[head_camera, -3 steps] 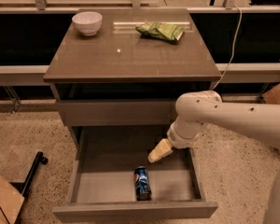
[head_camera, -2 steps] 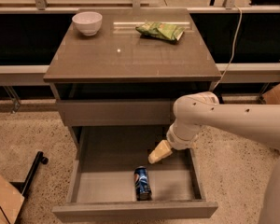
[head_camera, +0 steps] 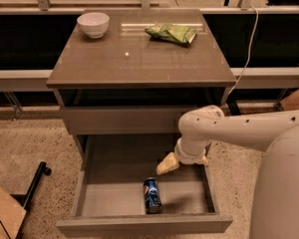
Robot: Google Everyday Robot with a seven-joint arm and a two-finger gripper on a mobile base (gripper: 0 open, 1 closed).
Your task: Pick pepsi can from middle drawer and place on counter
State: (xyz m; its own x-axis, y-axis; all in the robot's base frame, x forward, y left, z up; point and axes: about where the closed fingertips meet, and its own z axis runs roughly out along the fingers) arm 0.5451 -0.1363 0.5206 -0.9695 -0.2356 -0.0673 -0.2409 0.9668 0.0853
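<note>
Middle drawer (head_camera: 112, 195) | pepsi can (head_camera: 152, 195) at front | gripper fingers (head_camera: 168, 164) hover behind, clear

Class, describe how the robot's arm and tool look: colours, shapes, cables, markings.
The arm is smooth glossy white, built of thick rounded tubes with a bulbous joint and a few small dark dots along its top. No cable shows on it. The tool, over the middle drawer, ends in a cream-yellow wedge-shaped tip.

pincer (head_camera: 165, 167) over middle drawer (head_camera: 112, 193), pepsi can (head_camera: 152, 195) exposed
</note>
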